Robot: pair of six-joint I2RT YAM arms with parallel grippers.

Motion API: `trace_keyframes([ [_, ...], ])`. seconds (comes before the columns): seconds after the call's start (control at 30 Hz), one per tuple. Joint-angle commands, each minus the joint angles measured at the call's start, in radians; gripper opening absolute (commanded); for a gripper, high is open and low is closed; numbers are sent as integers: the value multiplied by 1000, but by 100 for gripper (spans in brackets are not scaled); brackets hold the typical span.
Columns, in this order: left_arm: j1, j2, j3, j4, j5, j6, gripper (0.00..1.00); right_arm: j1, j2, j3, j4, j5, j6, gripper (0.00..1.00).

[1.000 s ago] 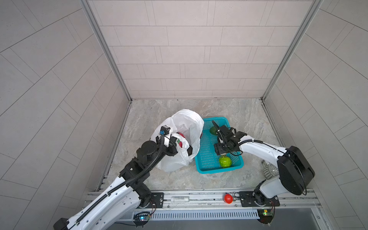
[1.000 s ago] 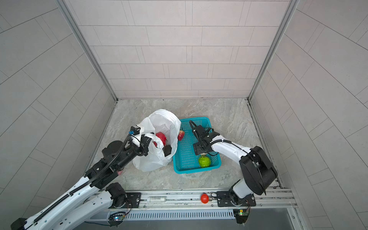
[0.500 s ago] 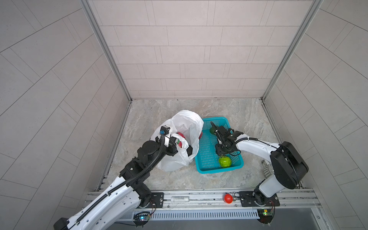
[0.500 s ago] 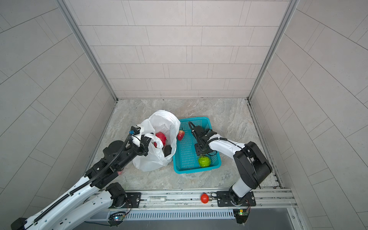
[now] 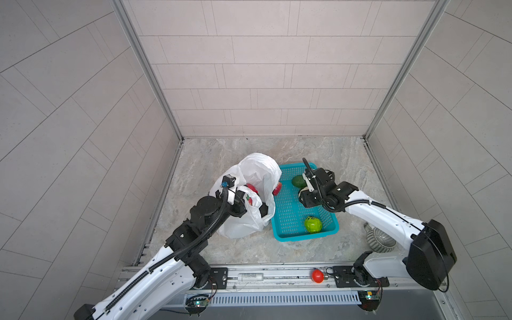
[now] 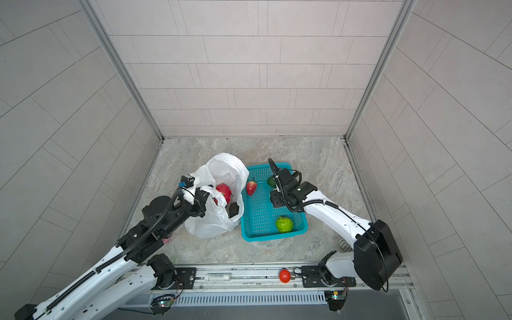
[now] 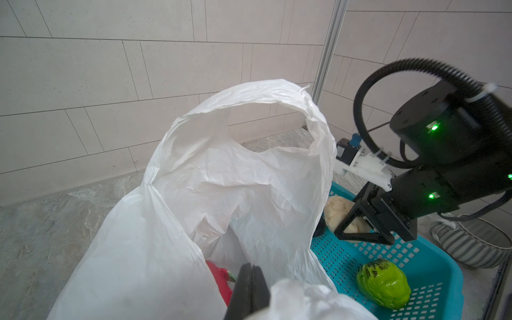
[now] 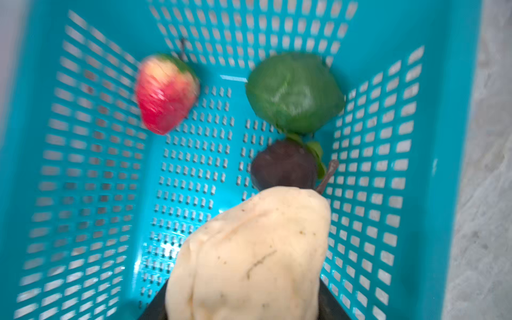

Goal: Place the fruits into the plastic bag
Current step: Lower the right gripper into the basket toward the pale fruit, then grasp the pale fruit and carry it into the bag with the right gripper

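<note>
Pickup step: right gripper (image 5: 307, 194) looks clamped on cream knobbly toy ball (image 8: 249, 257) btw its jaws, low in teal holey plastic basket (image 8: 443, 138); next, lift & carry it sideways to big white crinkly plastic bag (image 7: 221, 180), whose edge left gripper (image 7: 250, 285) pinches tight.
</note>
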Motion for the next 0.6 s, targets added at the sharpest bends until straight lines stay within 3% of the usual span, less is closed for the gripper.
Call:
trace_keyframes([
  [0.0,0,-13,24,5,0,7,0,24,-92,43,58,-59,-50,14],
  [0.17,1,-10,32,3,-1,10,0,130,-201,86,187,-202,-139,17],
  [0.27,0,2,39,4,-3,9,0,160,-174,153,171,-324,-151,18],
  [0.57,0,10,66,-16,-8,20,0,244,-4,250,343,-433,-106,18],
])
